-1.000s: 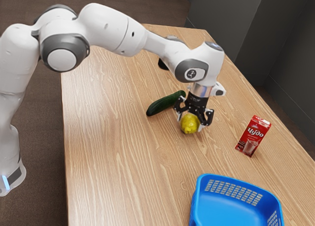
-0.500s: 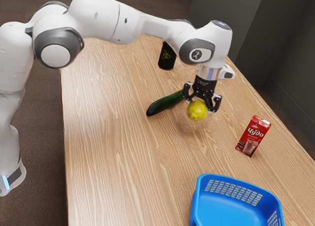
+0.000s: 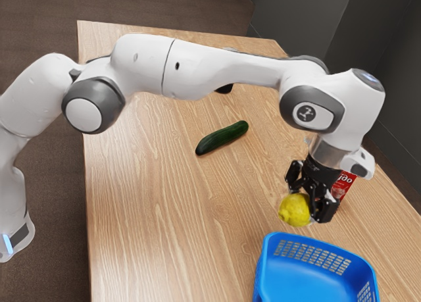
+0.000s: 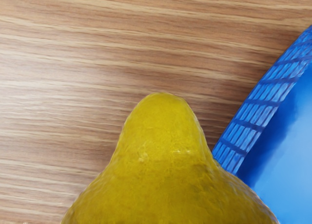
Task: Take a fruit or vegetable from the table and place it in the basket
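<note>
- Lemon [image 3: 294,210] hangs above the table [image 3: 151,203] in the exterior view, our gripper [image 3: 306,204] parted by its width and clasping it on the far side of the blue basket [image 3: 262,269]. The red carton [image 3: 343,182] stands partly behind our gripper; the cucumber [image 3: 222,138] lies farther off, toward the exterior view's left.
- In the wrist view, we see the lemon's tapered end beside the basket's rim.

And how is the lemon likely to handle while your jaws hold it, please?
The lemon looks plump and full, so it should feel firm rather than floppy. Its rounded sides could let it turn or roll if the jaws loosened. The finely textured skin may help against slipping.
</note>
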Action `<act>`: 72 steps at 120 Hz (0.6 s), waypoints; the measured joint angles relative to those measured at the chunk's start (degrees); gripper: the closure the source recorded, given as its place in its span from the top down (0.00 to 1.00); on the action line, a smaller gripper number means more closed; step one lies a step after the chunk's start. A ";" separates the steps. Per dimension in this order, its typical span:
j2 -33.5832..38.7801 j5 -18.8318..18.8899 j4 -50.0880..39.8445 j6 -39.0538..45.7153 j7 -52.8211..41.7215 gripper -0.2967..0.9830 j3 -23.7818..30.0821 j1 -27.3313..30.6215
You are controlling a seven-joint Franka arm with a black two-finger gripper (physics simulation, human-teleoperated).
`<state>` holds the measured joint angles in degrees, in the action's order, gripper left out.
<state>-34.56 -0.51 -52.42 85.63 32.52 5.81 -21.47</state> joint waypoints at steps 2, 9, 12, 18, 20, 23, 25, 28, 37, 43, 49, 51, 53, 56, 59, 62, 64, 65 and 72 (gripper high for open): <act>-0.26 0.07 0.31 0.04 -0.21 0.50 0.41 -0.41; -1.14 0.50 0.88 0.57 -0.92 0.50 1.96 -1.65; -1.49 0.67 1.07 0.94 -1.23 0.50 2.50 -1.93; -3.10 0.96 2.80 1.92 -1.98 0.50 3.08 -2.57; -3.77 1.04 3.53 2.32 -2.27 0.51 3.17 -2.79; -5.04 1.15 4.58 3.02 -2.75 0.51 3.27 -3.03; -5.80 1.22 5.20 3.51 -3.07 0.51 3.33 -3.13; -6.92 1.29 6.18 4.26 -3.58 0.51 3.39 -3.24; -9.73 1.43 8.21 7.39 -5.30 0.50 4.06 -3.41; -10.55 1.51 8.62 9.77 -6.51 0.49 4.59 -3.50; -10.94 1.58 8.74 11.87 -7.62 0.49 5.06 -3.70; -11.01 1.60 8.76 12.46 -7.96 0.48 5.14 -3.74; -11.06 1.62 8.76 13.01 -8.30 0.48 5.20 -3.76; -11.11 1.65 8.68 13.75 -8.79 0.48 5.28 -3.79; -11.14 1.64 8.53 14.41 -9.26 0.52 5.34 -3.81; -11.14 1.53 8.36 14.99 -9.71 0.57 5.34 -3.82; -11.13 1.45 8.26 15.34 -10.01 0.60 5.33 -3.82; -11.13 1.41 8.23 15.51 -10.16 0.61 5.32 -3.81; -11.12 1.18 8.04 16.60 -11.14 0.66 5.28 -3.80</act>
<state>-45.68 0.67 -44.38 102.22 21.38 11.09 -25.27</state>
